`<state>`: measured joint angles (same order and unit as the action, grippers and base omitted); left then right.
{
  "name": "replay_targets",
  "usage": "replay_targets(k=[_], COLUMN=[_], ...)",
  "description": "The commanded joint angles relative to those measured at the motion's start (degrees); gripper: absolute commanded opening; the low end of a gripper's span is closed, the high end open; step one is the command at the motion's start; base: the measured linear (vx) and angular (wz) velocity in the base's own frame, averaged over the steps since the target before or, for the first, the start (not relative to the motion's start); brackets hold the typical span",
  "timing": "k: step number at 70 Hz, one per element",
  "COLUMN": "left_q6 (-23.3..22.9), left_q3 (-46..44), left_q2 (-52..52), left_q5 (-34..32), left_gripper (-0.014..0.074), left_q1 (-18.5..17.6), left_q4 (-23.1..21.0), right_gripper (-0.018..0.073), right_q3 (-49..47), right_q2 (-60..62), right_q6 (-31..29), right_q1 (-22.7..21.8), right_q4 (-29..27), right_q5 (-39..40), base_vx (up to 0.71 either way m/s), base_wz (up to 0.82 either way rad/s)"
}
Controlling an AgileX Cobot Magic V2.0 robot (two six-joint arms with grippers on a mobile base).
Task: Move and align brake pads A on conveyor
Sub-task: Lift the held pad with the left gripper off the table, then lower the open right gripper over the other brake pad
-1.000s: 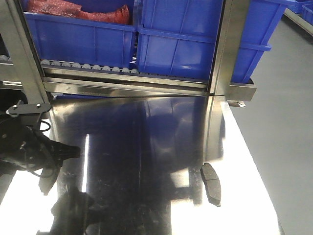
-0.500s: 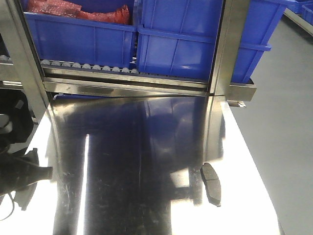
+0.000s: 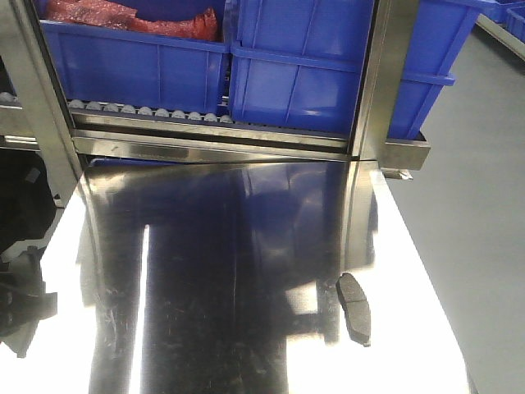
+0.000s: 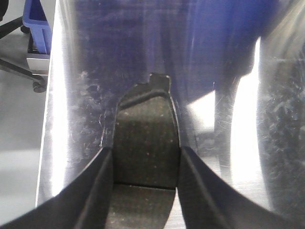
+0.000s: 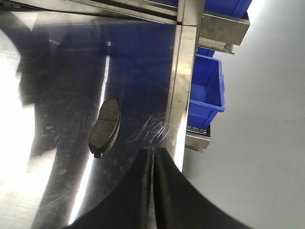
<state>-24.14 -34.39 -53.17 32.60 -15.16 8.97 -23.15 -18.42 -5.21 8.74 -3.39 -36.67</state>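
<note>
A dark-grey brake pad point(image 4: 145, 138) with a groove across its middle sits between the two black fingers of my left gripper point(image 4: 145, 155), which is shut on it above the shiny steel tabletop point(image 4: 86, 71). In the front view only a dark part of the left arm point(image 3: 18, 300) shows at the left edge. A second brake pad point(image 3: 353, 307) lies flat on the tabletop near its right edge; it is the same brake pad point(image 5: 106, 126) that lies ahead and left of my right gripper point(image 5: 152, 153), which is shut and empty. The conveyor is behind the tabletop, under the blue bins.
Blue plastic bins point(image 3: 312, 74) stand on a roller track point(image 3: 148, 111) behind the steel tabletop, one holding red material point(image 3: 90, 15). A steel upright post point(image 3: 381, 82) rises at the back right. Another blue bin point(image 5: 206, 90) sits lower in the steel rack at the back right.
My left arm has drawn back to the left with its brake pad, almost out of the front view. The pad on the right of the tabletop has not moved.
</note>
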Motion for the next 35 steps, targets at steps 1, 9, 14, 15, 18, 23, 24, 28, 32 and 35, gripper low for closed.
replay_targets(k=[1,9,14,15,18,23,24,28,32,35], left_q6=[-0.03,-0.03,-0.03,-0.03,-0.03,-0.03,-0.03,-0.03,-0.03,-0.03], left_q3=[-1.42,-1.42,-1.42,-1.42,-1.42,-1.42,-1.42,-1.42,-1.42,-1.42], left_q2=[0.86,0.86,0.86,0.86,0.86,0.86,0.86,0.86,0.86,0.86], left_q5=[-3.78,-3.78,-3.78,-3.78,-3.78,-3.78,-3.78,-3.78,-3.78,-3.78], left_gripper=[0.0177,0.0177,0.0177,0.0177,0.0177,0.0177,0.0177,0.0177,0.0177,0.0177], left_q1=[-0.12,-0.12,-0.12,-0.12,-0.12,-0.12,-0.12,-0.12,-0.12,-0.12], left_q4=[0.18,0.18,0.18,0.18,0.18,0.18,0.18,0.18,0.18,0.18], right_gripper=[-0.0004,-0.0004,-0.0004,-0.0004,-0.0004,-0.0004,-0.0004,-0.0004,-0.0004,-0.0004], right_q3=[-1.50,-1.50,-1.50,-1.50,-1.50,-1.50,-1.50,-1.50,-1.50,-1.50], right_q2=[-0.44,-0.44,-0.44,-0.44,-0.44,-0.44,-0.44,-0.44,-0.44,-0.44], right_q6=[-0.39,-0.39,-0.39,-0.39,-0.39,-0.39,-0.39,-0.39,-0.39,-0.39], right_q1=[-0.29,-0.29,-0.29,-0.29,-0.29,-0.29,-0.29,-0.29,-0.29,-0.29], right_q4=[0.15,0.15,0.15,0.15,0.15,0.15,0.15,0.15,0.15,0.15], right_q5=[3.92,3.92,3.92,3.92,3.92,3.92,3.92,3.92,3.92,3.92], base_vx=[0.00,0.00,0.00,0.00,0.00,0.00,0.00,0.00,0.00,0.00], base_wz=[0.00,0.00,0.00,0.00,0.00,0.00,0.00,0.00,0.00,0.00])
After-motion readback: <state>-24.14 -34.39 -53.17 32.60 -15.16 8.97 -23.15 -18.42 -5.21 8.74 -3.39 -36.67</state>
